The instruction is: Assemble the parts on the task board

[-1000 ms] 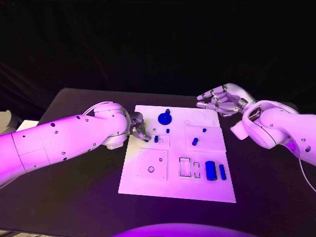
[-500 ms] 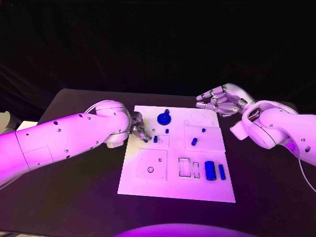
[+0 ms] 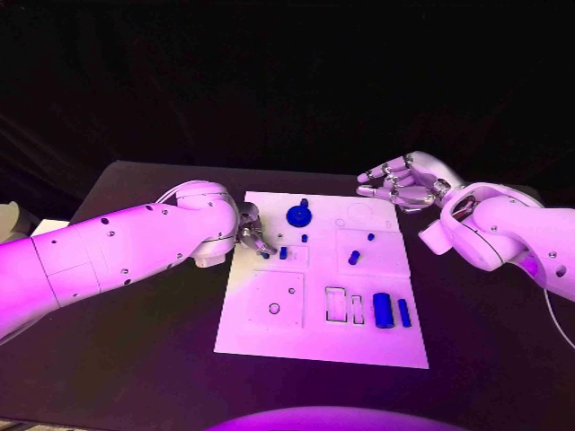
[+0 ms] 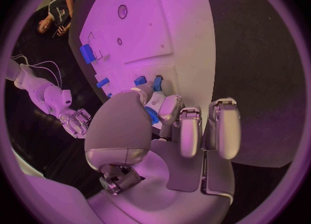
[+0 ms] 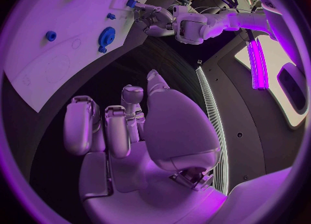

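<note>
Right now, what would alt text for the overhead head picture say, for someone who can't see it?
A white task board lies on a black table, with small blue parts on it. The robot's left hand reaches a blue piece at the board's left edge, while its right hand hovers past the board's far right corner, fingers curled, holding nothing.

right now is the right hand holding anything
No: the right hand hangs beyond the task board's far corner, fingers curled in on nothing.

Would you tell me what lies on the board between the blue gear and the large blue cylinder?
In the head view, a few small blue pieces lie between the blue gear and the large blue cylinder, among outlines and holes on the white task board.
</note>
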Motion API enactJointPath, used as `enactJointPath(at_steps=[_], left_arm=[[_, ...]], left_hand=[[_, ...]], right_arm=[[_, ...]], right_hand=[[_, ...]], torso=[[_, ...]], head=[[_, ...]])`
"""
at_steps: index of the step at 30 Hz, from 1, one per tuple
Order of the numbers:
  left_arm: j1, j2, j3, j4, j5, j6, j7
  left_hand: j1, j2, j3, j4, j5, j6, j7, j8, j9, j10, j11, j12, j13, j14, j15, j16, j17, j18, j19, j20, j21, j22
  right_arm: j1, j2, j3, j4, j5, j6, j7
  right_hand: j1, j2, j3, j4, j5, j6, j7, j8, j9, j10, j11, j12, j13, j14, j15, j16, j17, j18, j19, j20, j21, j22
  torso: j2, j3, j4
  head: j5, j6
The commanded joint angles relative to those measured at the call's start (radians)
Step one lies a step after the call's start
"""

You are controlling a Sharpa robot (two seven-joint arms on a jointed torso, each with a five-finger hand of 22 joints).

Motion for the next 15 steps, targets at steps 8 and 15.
enactJointPath(at_steps=[8, 15], left_arm=[[-0.013, 0.003, -0.01, -0.013, 0.025, 0.049, -0.05], [-0.013, 0.005, -0.01, -0.017, 0.025, 0.045, -0.054]], left_hand=[[-0.055, -0.014, -0.034, 0.017, 0.003, 0.021, -0.002, 0.001, 0.001, 0.011, -0.006, 0.002, 0.003, 0.105, -0.009, 0.003, 0.263, -0.018, 0.085, -0.007, 0.02, 0.22], [-0.102, -0.018, -0.063, 0.02, 0.003, 0.029, -0.003, 0.0, 0.002, 0.017, -0.007, 0.007, 0.007, 0.105, -0.01, 0.003, 0.263, -0.021, 0.089, -0.007, 0.029, 0.229]], right_arm=[[-0.001, -0.001, 0.0, 0.002, -0.008, 0.015, 0.013], [-0.001, -0.001, 0.0, 0.002, -0.008, 0.015, 0.013]], right_hand=[[-0.005, 0.011, -0.01, 0.002, 0.008, 0.005, 0.001, -0.001, 0.001, -0.001, -0.002, -0.004, -0.002, 0.075, -0.005, -0.007, 0.143, 0.007, -0.002, -0.008, -0.004, -0.001], [-0.011, 0.014, -0.017, 0.005, 0.02, 0.005, 0.001, -0.002, 0.001, -0.001, -0.002, -0.003, -0.003, 0.075, -0.005, -0.008, 0.143, 0.007, -0.002, -0.008, -0.004, -0.001]], torso=[[0.0, -0.0004, 0.0005], [0.0, -0.0003, 0.0005]], head=[[-0.001, 0.0], [-0.002, 0.0]])
